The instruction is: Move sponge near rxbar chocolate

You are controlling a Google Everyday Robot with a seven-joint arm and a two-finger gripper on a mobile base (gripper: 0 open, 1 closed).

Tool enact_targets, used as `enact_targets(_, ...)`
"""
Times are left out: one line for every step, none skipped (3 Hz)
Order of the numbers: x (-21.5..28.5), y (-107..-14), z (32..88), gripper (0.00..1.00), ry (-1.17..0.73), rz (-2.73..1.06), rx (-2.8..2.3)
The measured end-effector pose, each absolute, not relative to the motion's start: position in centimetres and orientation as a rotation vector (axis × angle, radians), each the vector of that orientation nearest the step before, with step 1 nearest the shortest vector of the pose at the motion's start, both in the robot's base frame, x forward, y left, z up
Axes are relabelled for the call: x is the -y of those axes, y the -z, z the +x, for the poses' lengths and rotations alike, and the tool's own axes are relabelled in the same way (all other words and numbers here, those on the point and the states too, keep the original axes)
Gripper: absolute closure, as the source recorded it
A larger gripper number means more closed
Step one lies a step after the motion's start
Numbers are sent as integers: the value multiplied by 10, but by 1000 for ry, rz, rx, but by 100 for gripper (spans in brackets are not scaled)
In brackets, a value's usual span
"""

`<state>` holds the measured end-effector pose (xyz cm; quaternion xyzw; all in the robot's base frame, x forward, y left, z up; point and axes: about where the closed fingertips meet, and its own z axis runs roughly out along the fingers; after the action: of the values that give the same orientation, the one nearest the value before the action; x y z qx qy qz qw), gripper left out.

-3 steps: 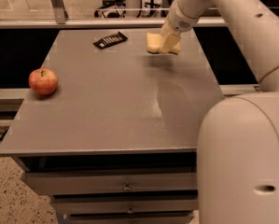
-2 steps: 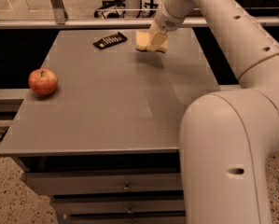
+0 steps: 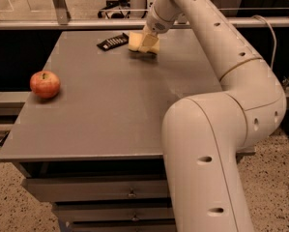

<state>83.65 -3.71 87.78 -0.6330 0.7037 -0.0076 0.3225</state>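
Observation:
The pale yellow sponge (image 3: 136, 41) is at the far side of the grey table (image 3: 110, 105), in my gripper (image 3: 147, 43), which is opening around it just above or at the tabletop. The rxbar chocolate (image 3: 112, 42), a flat black wrapper with white print, lies just left of the sponge, a small gap between them. My white arm reaches over from the right and covers the sponge's right part.
A red apple (image 3: 45, 84) sits near the table's left edge. A metal rail (image 3: 86, 24) runs behind the table's far edge. Drawers (image 3: 129, 193) are below the front edge. My arm's large body fills the right foreground.
My gripper has carried the sponge leftward along the far side of the table, closing the gap to the black wrapper. The apple and wrapper have not moved.

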Motion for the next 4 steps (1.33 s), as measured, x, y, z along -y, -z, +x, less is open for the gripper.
enact_targets(38,-868,848,54,25,-1633,-1878)
enact_targets(43,-864,857,30,49,-1618,-1899)
enact_targets(48,-867,861,1,70,-1611,-1904)
enact_targets(45,-870,858,0,55,-1624,-1891)
